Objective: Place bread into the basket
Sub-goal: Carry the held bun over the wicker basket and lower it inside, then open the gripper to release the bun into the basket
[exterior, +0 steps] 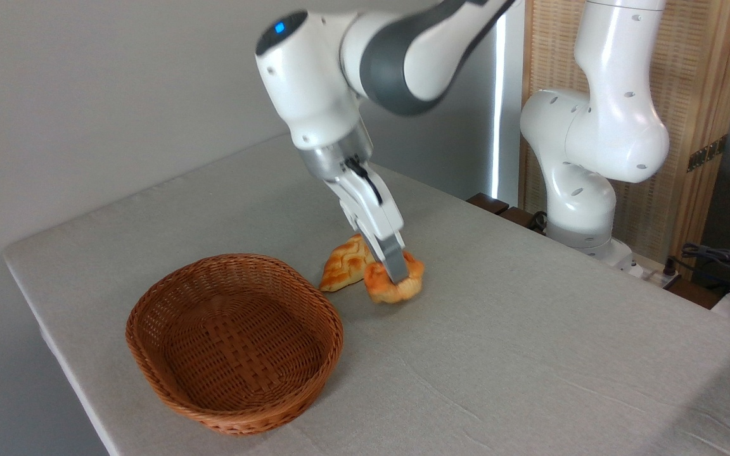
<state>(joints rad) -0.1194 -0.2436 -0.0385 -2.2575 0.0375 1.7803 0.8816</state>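
Now we see our tool [395, 269] pinching the bread [394, 284] on the tabletop [530, 329], with the basket [233, 341] just to its left.

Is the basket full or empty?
Empty. Only the bare woven bottom of the basket shows. The bun is out on the table, at the hand.

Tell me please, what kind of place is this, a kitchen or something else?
Probably a robot lab or test room, not a kitchen. A robot arm with its claw at a bun stands beside a plain cloth-covered table, with loose cables and a bare grey wall behind.
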